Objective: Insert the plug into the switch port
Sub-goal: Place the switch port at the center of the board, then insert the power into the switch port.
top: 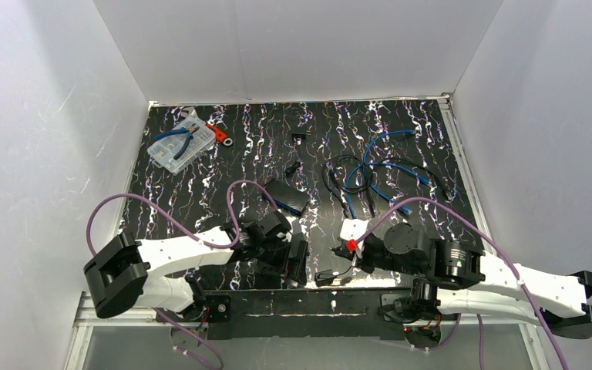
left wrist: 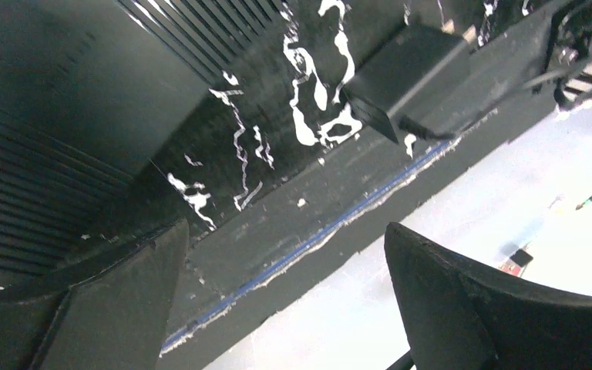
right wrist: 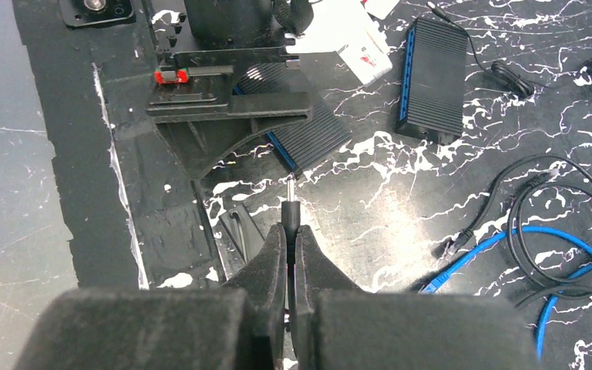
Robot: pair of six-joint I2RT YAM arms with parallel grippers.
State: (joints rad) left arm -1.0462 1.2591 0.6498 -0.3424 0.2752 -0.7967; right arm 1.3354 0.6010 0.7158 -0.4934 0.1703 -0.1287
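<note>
Plug point(right wrist: 289, 208), right wrist view. Risk: thin pin gripped only at shaft may pivot in pinch or glance off port; switch point(right wrist: 316, 135) looks unbraced and may slide when pushed. Plug sits clamped between tightly closed fingers of right gripper point(right wrist: 289, 231), tip protruding toward 12 o'clock; blue port edge of switch lies just beyond, 11 to 12 o'clock, not touching.

Left wrist view: left gripper point(left wrist: 285, 226) spread wide, holding nothing; ribbed switch housing at 10 o'clock.

Top view: both arms low at 6 o'clock edge of table point(top: 254, 139); plug too small to resolve.
</note>
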